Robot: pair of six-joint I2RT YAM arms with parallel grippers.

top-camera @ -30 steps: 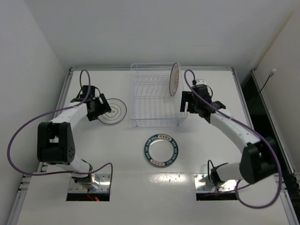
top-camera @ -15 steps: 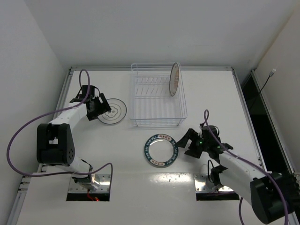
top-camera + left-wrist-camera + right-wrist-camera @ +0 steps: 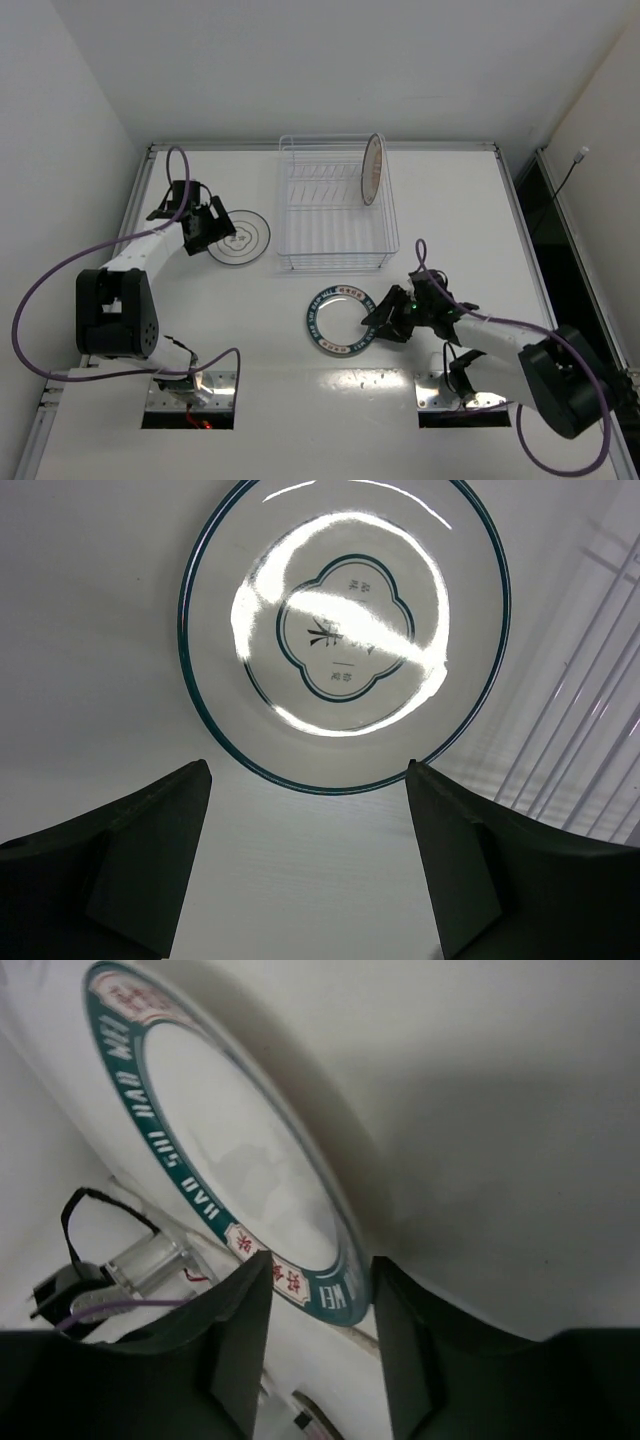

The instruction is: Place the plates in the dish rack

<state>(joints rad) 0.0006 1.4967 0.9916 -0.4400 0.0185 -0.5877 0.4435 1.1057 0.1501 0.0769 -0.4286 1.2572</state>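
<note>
The dish rack (image 3: 335, 205) stands at the back middle, and the orange-centred plate (image 3: 372, 168) stands upright in its right end. A white plate with dark rings (image 3: 243, 238) lies flat left of the rack. My left gripper (image 3: 218, 228) is open at its left edge. In the left wrist view that plate (image 3: 340, 630) lies just beyond the wide-apart left gripper (image 3: 308, 770). The blue-green rimmed plate (image 3: 345, 319) lies in front of the rack. My right gripper (image 3: 378, 322) is at its right rim. In the right wrist view the half-narrowed right gripper (image 3: 320, 1260) straddles that plate's (image 3: 230, 1160) rim.
Rack wires (image 3: 590, 710) show at the right of the left wrist view. Both arm bases sit on metal mounting plates (image 3: 190, 392) at the near table edge. A raised rail (image 3: 320, 146) bounds the table's far side, with walls close on the left and right.
My right arm has swung from beside the rack's right end down to the blue-green plate, and its jaws have narrowed round the rim. The left arm has barely moved.
</note>
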